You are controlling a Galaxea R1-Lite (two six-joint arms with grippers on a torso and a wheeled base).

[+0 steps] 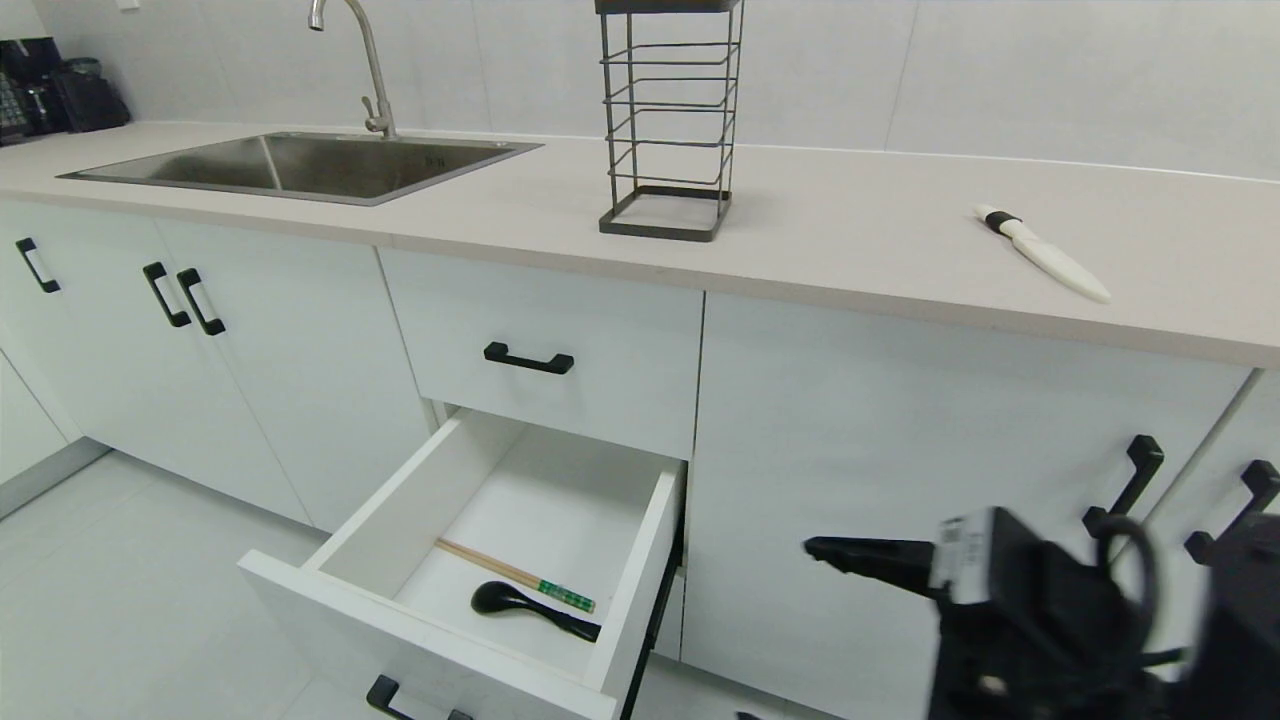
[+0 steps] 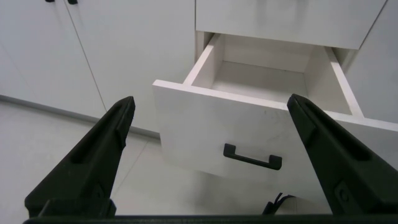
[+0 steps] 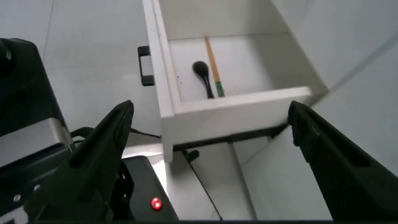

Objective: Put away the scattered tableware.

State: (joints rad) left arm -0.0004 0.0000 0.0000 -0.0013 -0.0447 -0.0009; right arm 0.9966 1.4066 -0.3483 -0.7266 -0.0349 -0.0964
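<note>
Right gripper (image 3: 210, 107), jaws spread wide and empty, hangs low before the cabinet doors. Left gripper (image 2: 210, 99) is equally wide and empty, facing the open drawer (image 1: 645, 560). To do this step well, the right gripper should probably rise above the countertop (image 1: 850, 230) and close squarely across the white knife (image 1: 1045, 255). In the head view the knife lies at one o'clock, well apart. Chopsticks (image 1: 515, 577) and spoon (image 1: 530, 605) lie in the drawer at nine o'clock.

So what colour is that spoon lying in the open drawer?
Black all over. The spoon lies beside the chopsticks; the head view shows it best.
</note>
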